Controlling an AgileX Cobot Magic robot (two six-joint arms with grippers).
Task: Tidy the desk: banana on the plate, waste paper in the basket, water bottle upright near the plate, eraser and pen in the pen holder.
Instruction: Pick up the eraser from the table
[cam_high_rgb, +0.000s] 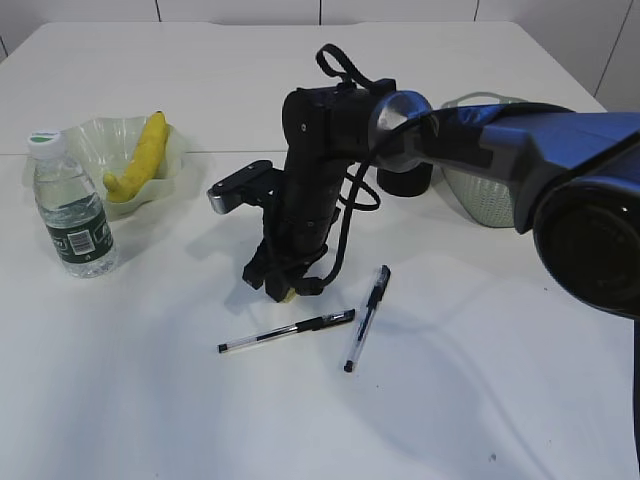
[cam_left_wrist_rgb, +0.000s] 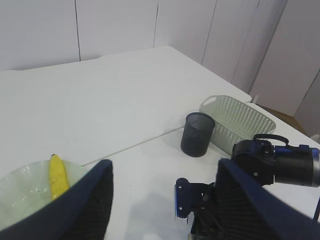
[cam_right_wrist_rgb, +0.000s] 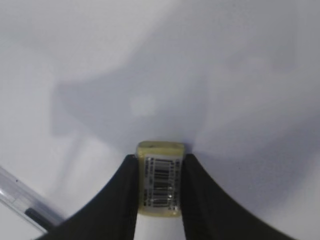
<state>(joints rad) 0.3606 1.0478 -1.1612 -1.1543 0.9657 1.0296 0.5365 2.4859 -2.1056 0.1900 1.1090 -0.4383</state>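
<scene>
My right gripper (cam_high_rgb: 281, 289) points down at the table's middle, shut on a small yellowish eraser (cam_right_wrist_rgb: 160, 186) with a barcode label; its dark fingers (cam_right_wrist_rgb: 122, 195) press both sides of the eraser (cam_high_rgb: 288, 294). Two black pens (cam_high_rgb: 290, 332) (cam_high_rgb: 367, 317) lie just in front of it. The banana (cam_high_rgb: 145, 155) lies on the pale plate (cam_high_rgb: 92, 137), and the water bottle (cam_high_rgb: 72, 205) stands upright beside it. The black mesh pen holder (cam_left_wrist_rgb: 197, 134) stands next to the white basket (cam_left_wrist_rgb: 237, 122). My left gripper (cam_left_wrist_rgb: 164, 170) hovers open and empty. No waste paper shows.
My right arm (cam_high_rgb: 500, 140) reaches in from the right and hides part of the pen holder (cam_high_rgb: 405, 182) and basket (cam_high_rgb: 482, 200). A pen's clear barrel (cam_right_wrist_rgb: 20, 197) lies left of the eraser. The white table (cam_high_rgb: 450, 400) is bare in front.
</scene>
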